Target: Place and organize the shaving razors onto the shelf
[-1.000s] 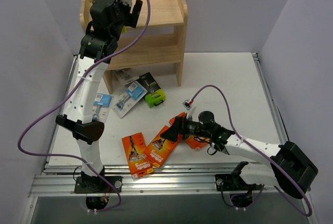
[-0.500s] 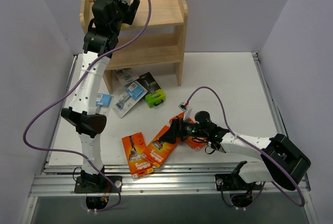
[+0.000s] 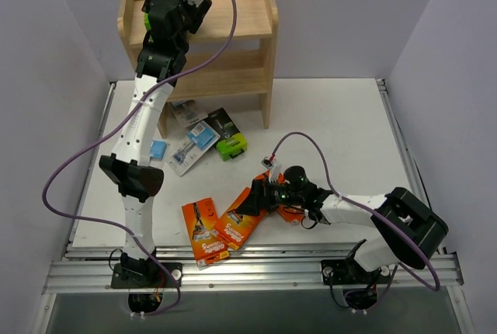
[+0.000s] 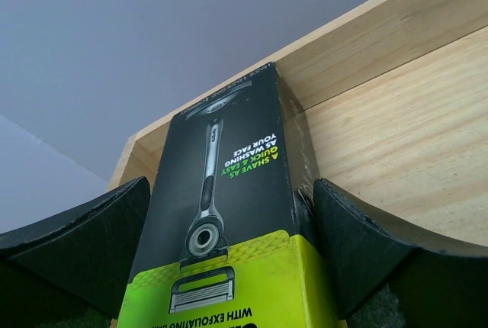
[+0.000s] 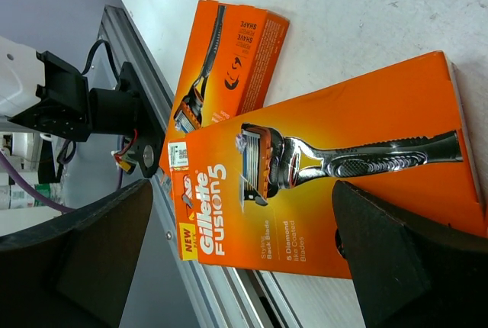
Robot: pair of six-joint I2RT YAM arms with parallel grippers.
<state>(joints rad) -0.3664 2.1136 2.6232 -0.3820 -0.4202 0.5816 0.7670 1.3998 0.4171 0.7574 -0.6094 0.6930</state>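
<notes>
A black-and-lime razor box (image 4: 229, 213) stands on the top tier of the wooden shelf (image 3: 241, 15) near its back left corner. My left gripper (image 4: 229, 191) straddles that box with its jaws open, a thin gap showing on the left side. On the top view the left gripper (image 3: 175, 9) is over the top tier. My right gripper (image 5: 242, 191) is open low over an orange razor box (image 5: 328, 183) at the table's front. A second orange box (image 5: 229, 61) lies beyond it. The right gripper (image 3: 258, 192) is empty.
Between the shelf and the arms lie another black-and-lime box (image 3: 227, 136) and three blue-card blister packs (image 3: 194, 144) (image 3: 158, 150) (image 3: 185, 113). Three orange boxes (image 3: 203, 233) (image 3: 241, 221) (image 3: 293, 211) lie near the front rail (image 3: 233, 272). Purple cables loop off both arms.
The left arm has carried the black-and-lime box further back onto the top tier and its jaws have eased slightly wider. The right gripper has crept left over the orange box.
</notes>
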